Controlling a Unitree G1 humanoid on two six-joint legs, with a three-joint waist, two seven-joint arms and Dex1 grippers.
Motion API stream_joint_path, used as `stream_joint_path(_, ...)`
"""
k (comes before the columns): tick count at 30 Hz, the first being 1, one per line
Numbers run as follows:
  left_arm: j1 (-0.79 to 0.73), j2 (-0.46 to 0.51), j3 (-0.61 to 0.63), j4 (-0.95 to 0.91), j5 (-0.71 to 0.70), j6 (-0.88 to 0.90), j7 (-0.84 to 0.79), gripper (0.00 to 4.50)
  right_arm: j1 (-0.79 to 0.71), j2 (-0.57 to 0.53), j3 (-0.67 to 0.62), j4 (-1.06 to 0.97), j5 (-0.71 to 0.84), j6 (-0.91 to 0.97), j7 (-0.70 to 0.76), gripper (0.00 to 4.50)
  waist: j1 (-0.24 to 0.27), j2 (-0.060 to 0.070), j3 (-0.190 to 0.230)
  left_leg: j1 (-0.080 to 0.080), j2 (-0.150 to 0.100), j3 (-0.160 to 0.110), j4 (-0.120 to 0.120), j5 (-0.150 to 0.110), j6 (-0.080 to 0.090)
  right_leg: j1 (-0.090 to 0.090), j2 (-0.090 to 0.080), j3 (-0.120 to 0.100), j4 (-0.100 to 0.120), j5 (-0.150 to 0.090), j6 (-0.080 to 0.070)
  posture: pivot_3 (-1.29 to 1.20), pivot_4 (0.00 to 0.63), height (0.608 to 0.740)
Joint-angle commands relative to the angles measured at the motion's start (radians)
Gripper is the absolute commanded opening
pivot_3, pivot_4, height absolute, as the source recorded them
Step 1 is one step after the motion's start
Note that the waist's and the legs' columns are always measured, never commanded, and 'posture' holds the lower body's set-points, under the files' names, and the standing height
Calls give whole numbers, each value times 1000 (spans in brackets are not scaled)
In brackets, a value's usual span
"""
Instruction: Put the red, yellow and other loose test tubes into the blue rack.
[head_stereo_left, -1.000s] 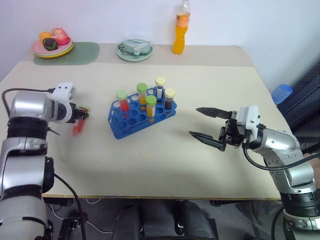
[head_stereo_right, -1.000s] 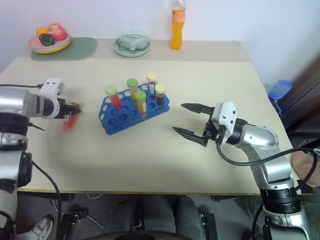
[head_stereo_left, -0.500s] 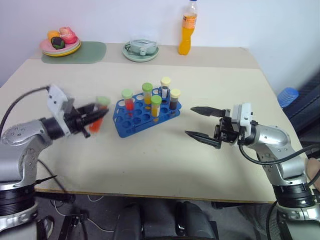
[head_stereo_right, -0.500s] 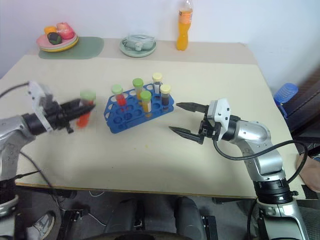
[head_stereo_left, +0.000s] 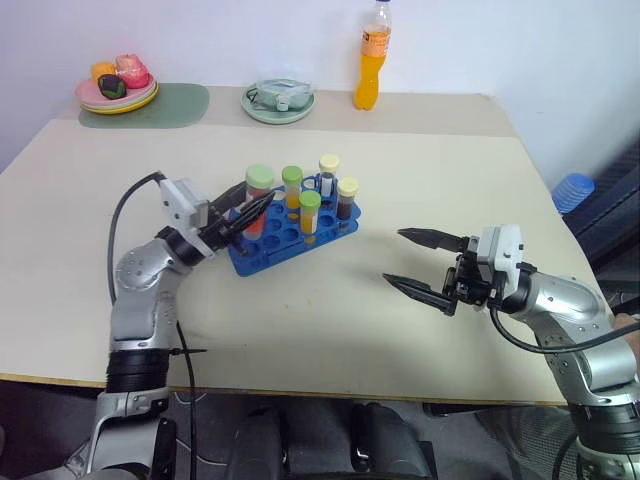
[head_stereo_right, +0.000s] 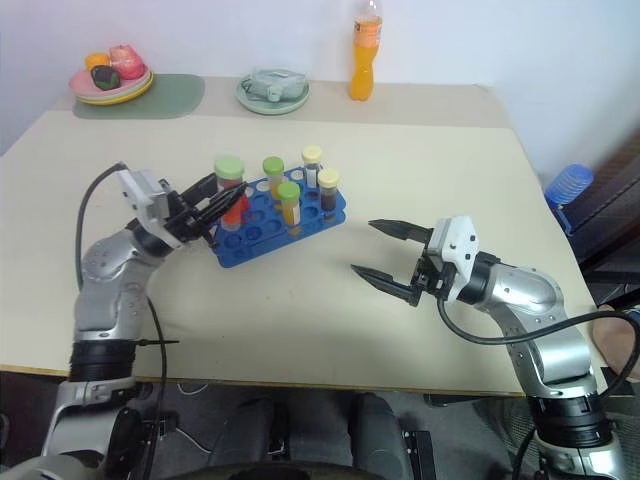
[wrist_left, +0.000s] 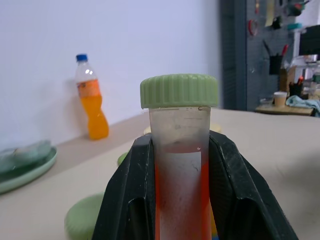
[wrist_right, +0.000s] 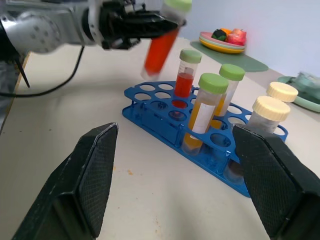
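Centre-left of the frame, the left hand (head_stereo_left: 243, 213) pinches a green-capped red test tube (head_stereo_left: 257, 200) above the near-left corner of the blue rack (head_stereo_left: 290, 232) on the tabletop (head_stereo_left: 420, 170). Five capped tubes already stand in the rack; this one seems the last loose tube, still to be slotted. At lower right, the right hand (head_stereo_left: 420, 267) waits spread and empty.

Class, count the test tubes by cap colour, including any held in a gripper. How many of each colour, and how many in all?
Green-capped tubes: 4
Cream-capped tubes: 2
Total: 6
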Motion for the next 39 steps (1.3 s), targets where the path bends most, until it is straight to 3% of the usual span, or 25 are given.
stream_joint_path(1, -23, -16, -19, 83, 33, -119, 4, 855, 20, -25, -58, -64, 28, 13, -20, 3724, -1, 0, 0, 0, 0, 0, 0, 0, 0, 0, 0, 0, 0, 0, 0, 0, 150, 740)
stream_joint_path(28, -55, -77, -94, 301, 26, -267, -60, 855, 23, -43, -71, -90, 44, 40, -43, 3724, 2, 0, -1, 0, 0, 0, 0, -4, 7, 1, 0, 0, -1, 0, 0, 0, 150, 740)
stream_joint_path(34, -37, -67, -92, 291, -42, -202, -142, 855, 24, -45, -75, -92, 45, 40, -43, 3724, 1, 0, -1, 0, 0, -1, 0, -4, 7, 1, 0, 0, -1, 0, 0, 0, 150, 740)
stream_joint_path(39, -28, -56, -83, 280, -31, -204, -120, 3358, 25, -46, -76, -92, 47, 42, -43, 3724, 0, 0, -1, 0, 0, -1, 0, -4, 7, 1, 0, 0, -1, 0, 0, 0, 150, 740)
